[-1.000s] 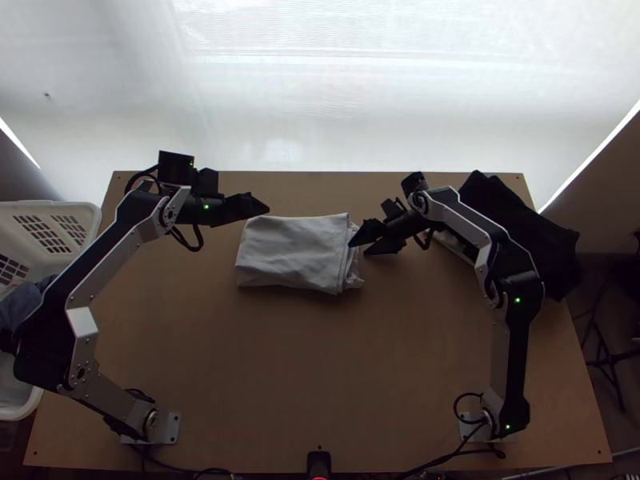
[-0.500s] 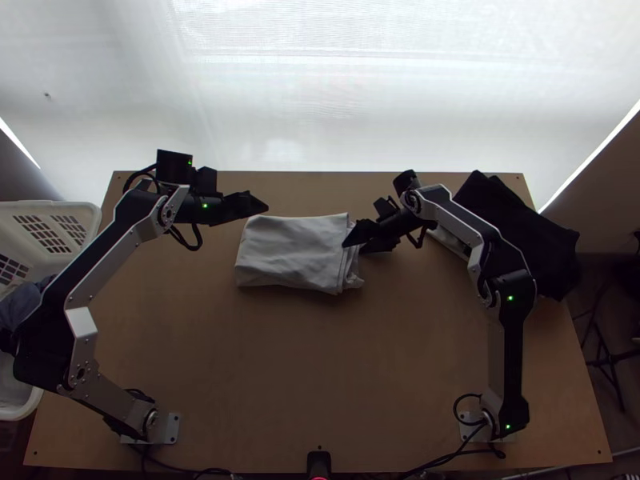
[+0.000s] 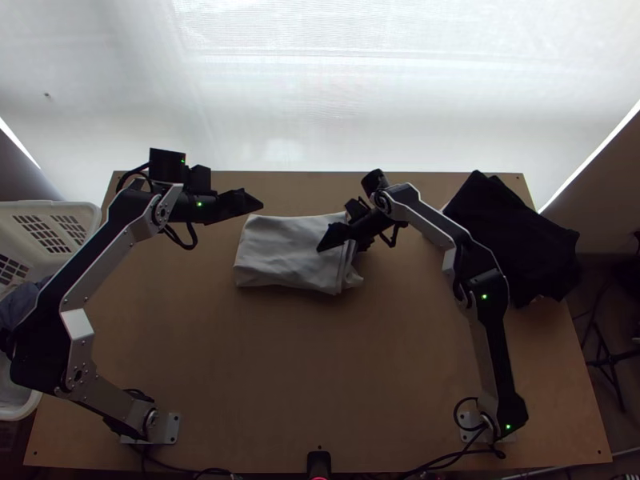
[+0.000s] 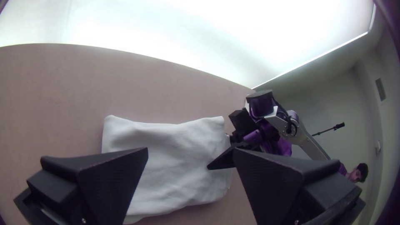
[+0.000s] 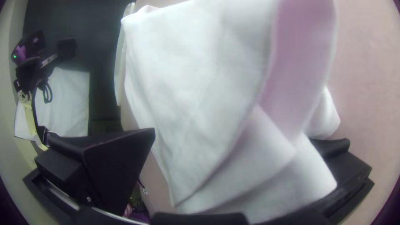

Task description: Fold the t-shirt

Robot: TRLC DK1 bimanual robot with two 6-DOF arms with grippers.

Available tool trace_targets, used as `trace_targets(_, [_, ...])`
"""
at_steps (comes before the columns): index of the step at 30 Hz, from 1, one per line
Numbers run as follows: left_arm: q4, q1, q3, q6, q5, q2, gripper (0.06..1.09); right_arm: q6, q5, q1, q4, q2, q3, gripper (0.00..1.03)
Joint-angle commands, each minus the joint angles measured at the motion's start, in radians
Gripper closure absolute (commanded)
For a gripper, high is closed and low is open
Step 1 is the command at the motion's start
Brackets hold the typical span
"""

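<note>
My left gripper (image 3: 261,206) stands open just beyond the upper left corner of the grey-white t-shirt (image 3: 280,252), which lies as a flat folded rectangle. The right gripper (image 3: 342,242) straddles the shirt's right edge, one finger above the cloth and the other partly hidden by it. In the left wrist view, the left gripper (image 4: 190,151) has its fingers wide apart, the shirt (image 4: 175,179) beyond them. The right wrist view has layered folds of the shirt (image 5: 200,83) between the widely spaced fingers of the right gripper (image 5: 236,136).
Black cloth (image 3: 516,240) lies in a heap at the table's far right. A white basket (image 3: 76,214) with cloth inside stands at the left edge. Bare wood (image 3: 312,368) lies between the shirt and the near edge.
The right gripper has moved left, from beside the shirt's right edge to around it. My left gripper has shifted slightly left. The shirt has hardly moved.
</note>
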State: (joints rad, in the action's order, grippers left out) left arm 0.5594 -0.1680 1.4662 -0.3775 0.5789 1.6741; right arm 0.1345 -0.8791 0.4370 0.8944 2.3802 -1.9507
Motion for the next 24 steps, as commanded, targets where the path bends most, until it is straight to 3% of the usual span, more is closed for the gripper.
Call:
trace_targets(1, [0.002, 0.015, -0.007, 0.002, 0.002, -0.008, 0.1, 0.001, 0.005, 0.035, 0.032, 0.024, -0.028, 0.28])
trace_targets(4, [0.004, 0.022, -0.012, 0.003, 0.002, -0.014, 0.1, -0.006, 0.009, 0.002, -0.005, -0.012, -0.005, 0.95])
trace_targets(5, [0.004, 0.024, -0.014, 0.003, 0.001, -0.016, 0.1, -0.004, 0.009, -0.015, -0.02, -0.035, 0.012, 0.99])
trace_targets(12, [0.004, 0.044, -0.01, 0.011, 0.002, -0.02, 0.1, -0.047, 0.034, -0.106, -0.002, -0.231, 0.085, 1.0])
trace_targets(24, [-0.006, 0.001, -0.004, -0.006, 0.002, 0.001, 0.1, -0.167, 0.032, -0.144, 0.192, -0.486, 0.029, 1.0])
